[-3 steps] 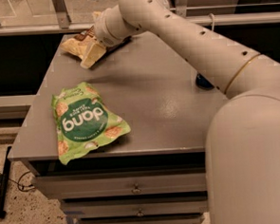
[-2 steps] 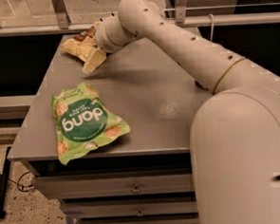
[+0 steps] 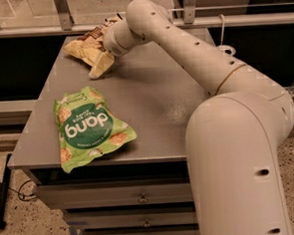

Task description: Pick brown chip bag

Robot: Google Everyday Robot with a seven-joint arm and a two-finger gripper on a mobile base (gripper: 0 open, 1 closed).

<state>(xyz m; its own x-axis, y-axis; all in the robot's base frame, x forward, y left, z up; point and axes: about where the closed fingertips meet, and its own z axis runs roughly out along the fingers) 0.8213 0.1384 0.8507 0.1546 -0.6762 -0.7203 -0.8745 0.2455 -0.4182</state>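
— Grey bench: the brown chip bag lies at its far left corner, the green bag nearer us.
— And the pincer?
— Right at that brown one; clamped or not, I can't tell.

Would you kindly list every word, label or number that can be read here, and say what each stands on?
"dong", large white letters, upside down from this view: green bag.
Small print around it: too blurred to read.
Brown chip bag, at the table's far corner beside the gripper: lettering unreadable.
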